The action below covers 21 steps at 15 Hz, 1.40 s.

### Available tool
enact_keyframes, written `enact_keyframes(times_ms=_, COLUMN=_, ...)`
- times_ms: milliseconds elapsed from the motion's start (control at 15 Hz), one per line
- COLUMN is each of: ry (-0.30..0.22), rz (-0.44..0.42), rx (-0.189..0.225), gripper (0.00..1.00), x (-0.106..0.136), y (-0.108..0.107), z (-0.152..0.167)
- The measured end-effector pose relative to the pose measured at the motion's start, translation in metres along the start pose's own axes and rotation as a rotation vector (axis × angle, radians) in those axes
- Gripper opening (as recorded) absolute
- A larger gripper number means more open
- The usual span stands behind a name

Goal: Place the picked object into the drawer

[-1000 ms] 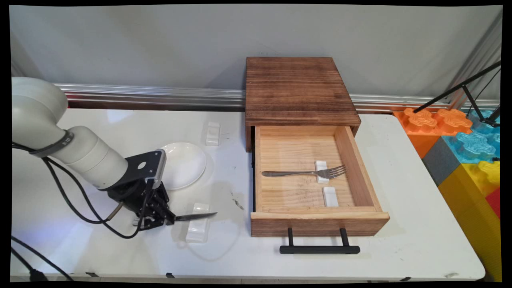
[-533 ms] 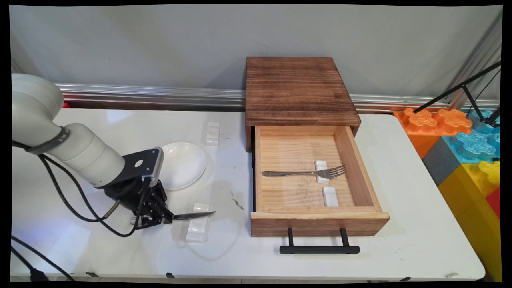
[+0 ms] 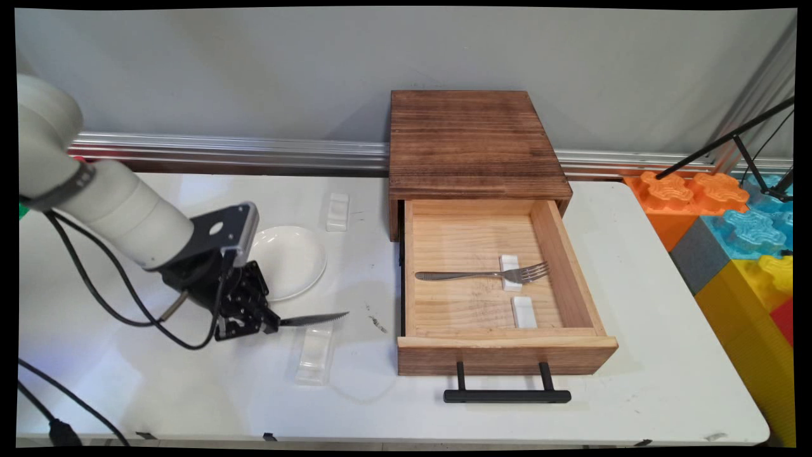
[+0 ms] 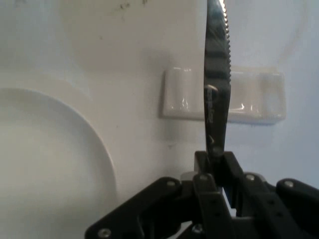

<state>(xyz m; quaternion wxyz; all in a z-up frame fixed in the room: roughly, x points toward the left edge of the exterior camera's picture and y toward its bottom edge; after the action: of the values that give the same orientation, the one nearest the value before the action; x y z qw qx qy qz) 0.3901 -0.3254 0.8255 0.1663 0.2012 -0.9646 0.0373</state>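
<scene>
- Gripper pinches a knife by its handle, blade level above a white rest near the tabletop's front-left edge.
- White plate just behind it.

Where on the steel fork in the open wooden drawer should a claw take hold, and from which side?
Grip the steel fork on its bare handle left of the small white rest, coming from above: it lies flat, tines propped on the rest, with the drawer's walls blocking sideways approaches.
</scene>
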Motion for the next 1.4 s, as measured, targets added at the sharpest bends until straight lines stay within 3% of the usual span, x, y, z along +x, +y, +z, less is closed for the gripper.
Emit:
enact_keyframes(times_ms=267, ry=0.009, rz=0.037, rx=0.005, gripper=0.0, x=0.024, y=-0.012, z=-0.034)
enact_keyframes(times_ms=800, ry=0.035, rz=0.103, rx=0.004, gripper=0.0, x=0.1, y=-0.04, z=-0.095)
enact_keyframes(times_ms=1400, ry=0.094, rz=0.145, rx=-0.045, gripper=0.0, x=0.194, y=-0.037, z=-0.094)
